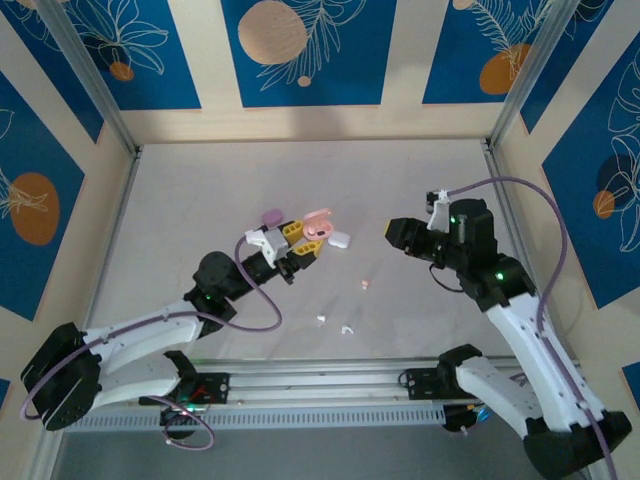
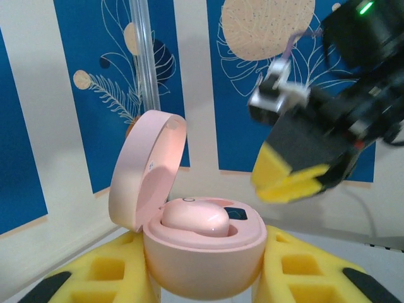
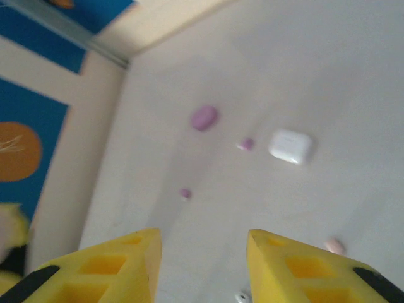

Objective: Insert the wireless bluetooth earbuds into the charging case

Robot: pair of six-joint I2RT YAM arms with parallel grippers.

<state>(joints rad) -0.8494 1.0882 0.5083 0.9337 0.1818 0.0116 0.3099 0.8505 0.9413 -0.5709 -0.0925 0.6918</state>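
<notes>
Pale table [image 1: 420, 190], free room rearward — loose pink bud [image 1: 365, 285] and 2 white buds [image 1: 322, 320] lie frontward. Left claw [image 1: 300, 242] clenches the open pink case [image 2: 202, 265], 1 seated bud [image 2: 192, 221] inside; right claw [image 3: 203, 252] gapes empty, apart.

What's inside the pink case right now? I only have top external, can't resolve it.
Observer: Left wrist view: one pink earbud sits in the open pink case; the slot beside it looks empty.
Operator: Right gripper carrying a bud?
Observer: No. In the right wrist view the right gripper is open, with table and a small white bud showing through the gap.
Operator: Left grip on the case OK?
Observer: The left gripper has the case upright, its body clamped between the yellow pads, lid hinged back.
</notes>
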